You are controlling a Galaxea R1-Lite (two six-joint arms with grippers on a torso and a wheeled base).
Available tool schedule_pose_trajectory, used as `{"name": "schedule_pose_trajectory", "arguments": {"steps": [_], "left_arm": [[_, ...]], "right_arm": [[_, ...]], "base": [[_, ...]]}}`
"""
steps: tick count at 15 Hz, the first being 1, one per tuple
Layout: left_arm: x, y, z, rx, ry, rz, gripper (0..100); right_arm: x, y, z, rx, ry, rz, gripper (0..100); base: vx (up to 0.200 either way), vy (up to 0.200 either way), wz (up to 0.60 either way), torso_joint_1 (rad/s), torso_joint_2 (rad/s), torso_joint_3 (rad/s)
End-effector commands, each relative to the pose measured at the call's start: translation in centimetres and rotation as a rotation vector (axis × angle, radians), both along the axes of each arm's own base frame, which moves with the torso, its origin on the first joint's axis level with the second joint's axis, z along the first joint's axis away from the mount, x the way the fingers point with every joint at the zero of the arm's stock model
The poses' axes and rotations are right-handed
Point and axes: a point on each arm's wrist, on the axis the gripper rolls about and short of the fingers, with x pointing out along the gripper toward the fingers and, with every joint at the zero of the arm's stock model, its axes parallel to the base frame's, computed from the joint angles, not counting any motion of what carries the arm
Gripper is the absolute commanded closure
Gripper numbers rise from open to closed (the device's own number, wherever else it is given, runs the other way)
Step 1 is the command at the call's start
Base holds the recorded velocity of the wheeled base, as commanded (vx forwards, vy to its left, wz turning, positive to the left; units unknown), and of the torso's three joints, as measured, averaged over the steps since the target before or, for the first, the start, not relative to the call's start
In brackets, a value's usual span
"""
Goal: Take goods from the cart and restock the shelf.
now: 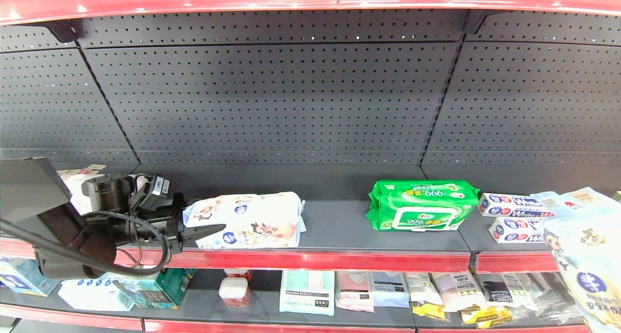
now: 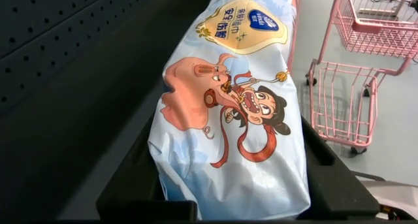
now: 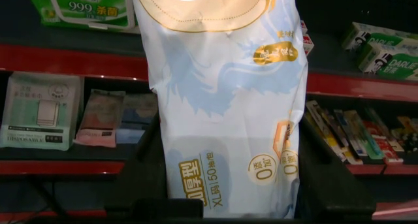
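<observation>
Right gripper point(image 3: 235, 178), nearest of all on the right, was closed on a pale blue pack point(image 1: 587, 255). Its two fingers pressed the soft sides so the pack stood lengthwise out from them. That pack hung in front of the shelf point(image 1: 339, 216), not yet over it, probably waiting for a free spot.

On the left, slightly farther in, the left gripper point(image 1: 201, 226) was clamped around a cartoon-printed pack point(image 1: 252, 219), one finger on each long side. This pack lay flat on the shelf near its red front edge, so it appeared to be placed and ready for release. The pink cart point(image 2: 366, 67), source of the goods, stood on the floor behind that arm.

Below the red edge, a lower shelf point(image 1: 204, 299) held small packets and boxes.

Farther right on the same shelf lay a green wipes pack point(image 1: 422, 211), on its long side with its lid facing the front. Two white boxes point(image 1: 514, 216) sat just beside it on the right, one in front of the other. Bare shelf lay between the cartoon-printed pack and the green one, a likely gap for the next item.

Farthest back, a dark pegboard panel point(image 1: 271, 95) closed off the shelf.
</observation>
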Motion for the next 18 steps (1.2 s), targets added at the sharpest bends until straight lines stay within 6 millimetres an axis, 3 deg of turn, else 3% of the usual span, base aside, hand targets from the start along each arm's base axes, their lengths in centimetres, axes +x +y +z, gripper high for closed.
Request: {"name": "schedule_pose_trajectory", "arguments": {"steps": [1,18], "left_arm": [[0.14,0.04,-0.03,0.001,-0.007,0.001,100],[-0.07,0.28,-0.59,-0.002,0.025,0.017,100]], "right_arm": [[0.01,0.0,0.01,0.0,0.002,0.0,100],[0.09,-0.01,0.07,0.001,0.011,-0.002,100]], "base": [[0.0,0.0,0.0,0.0,0.0,0.0],[0.0,0.0,0.0,0.0,0.0,0.0]]}}
